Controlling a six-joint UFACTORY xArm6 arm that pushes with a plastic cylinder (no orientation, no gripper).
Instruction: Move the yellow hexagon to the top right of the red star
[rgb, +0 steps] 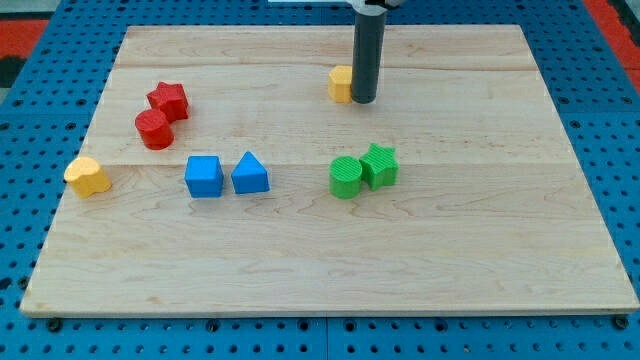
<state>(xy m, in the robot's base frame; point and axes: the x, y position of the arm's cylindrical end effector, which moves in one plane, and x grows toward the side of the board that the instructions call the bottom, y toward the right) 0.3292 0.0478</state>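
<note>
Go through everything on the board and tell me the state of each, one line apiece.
my tip: down, touching yellow hexagon's right side
yellow hexagon: partly hidden
red star: touching red cylinder
yellow heart: alone
blue cube, blue triangle: apart
green cylinder, green star: touching

Bright, even light from above; the tabletop (480, 250) shows no glare, the blocks cast only short soft shadows, and everything stays sharp throughout.

Red star (169, 99) & cylinder (153, 129); yellow hexagon (341, 84), yellow heart (87, 176); blue cube (204, 176), triangle (249, 173); green cylinder (346, 177), star (379, 165); pale wood board (480, 240); dark rod (365, 55).
</note>
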